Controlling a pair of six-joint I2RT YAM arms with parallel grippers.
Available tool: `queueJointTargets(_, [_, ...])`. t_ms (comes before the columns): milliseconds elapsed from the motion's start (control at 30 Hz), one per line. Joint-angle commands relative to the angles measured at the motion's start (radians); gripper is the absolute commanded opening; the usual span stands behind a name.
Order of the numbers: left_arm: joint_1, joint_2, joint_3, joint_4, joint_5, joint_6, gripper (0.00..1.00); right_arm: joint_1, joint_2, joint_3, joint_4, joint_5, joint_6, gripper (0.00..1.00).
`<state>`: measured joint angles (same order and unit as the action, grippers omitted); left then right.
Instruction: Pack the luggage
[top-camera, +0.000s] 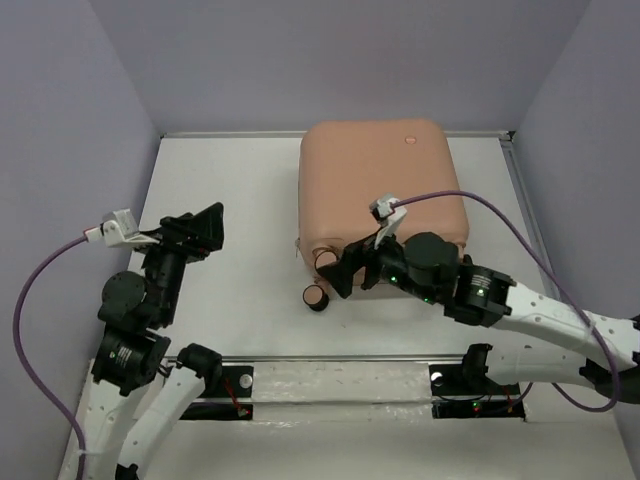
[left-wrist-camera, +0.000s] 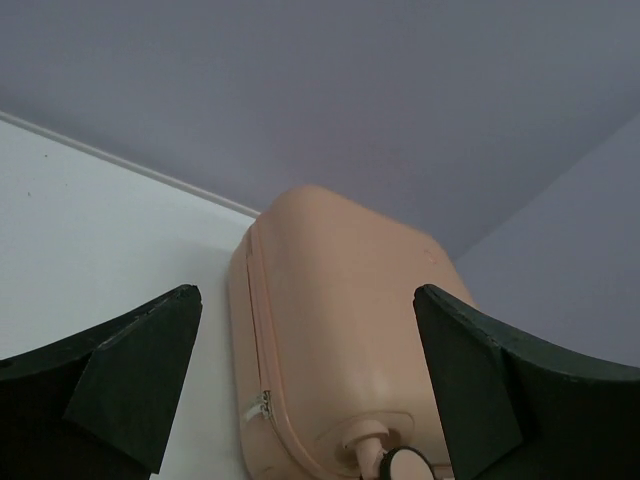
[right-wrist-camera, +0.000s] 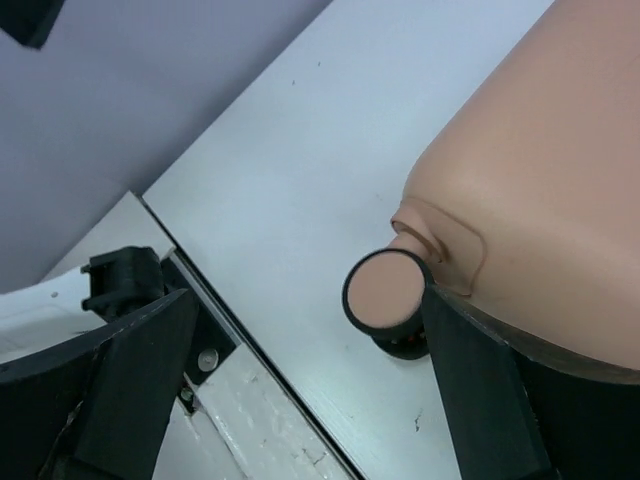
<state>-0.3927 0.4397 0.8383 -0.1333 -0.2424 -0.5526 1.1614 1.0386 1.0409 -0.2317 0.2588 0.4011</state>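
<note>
The luggage is a peach-pink hard-shell suitcase lying flat with its shell shut at the back middle of the white table. Its zipper runs along the left side. Two peach-capped wheels stick out at its near-left corner, one resting on the table. My right gripper hovers at that corner, open, with the wheel just beside one finger and nothing held. My left gripper is open and empty well left of the luggage, facing it.
Purple walls close in the table on the left, back and right. A metal rail runs along the near edge by the arm bases. A purple cable loops over the luggage's right side from the right wrist.
</note>
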Motion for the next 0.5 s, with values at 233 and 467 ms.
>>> queueJointTargets(233, [-0.002, -0.200, 0.056, -0.265, 0.221, 0.172, 0.99, 0.001, -0.483, -0.065, -0.166, 0.256, -0.055, 1.00])
queueJointTargets(467, [-0.002, -0.207, -0.030, -0.203, 0.281, 0.161, 0.99, 0.001, -0.540, -0.214, -0.103, 0.364, 0.016, 1.00])
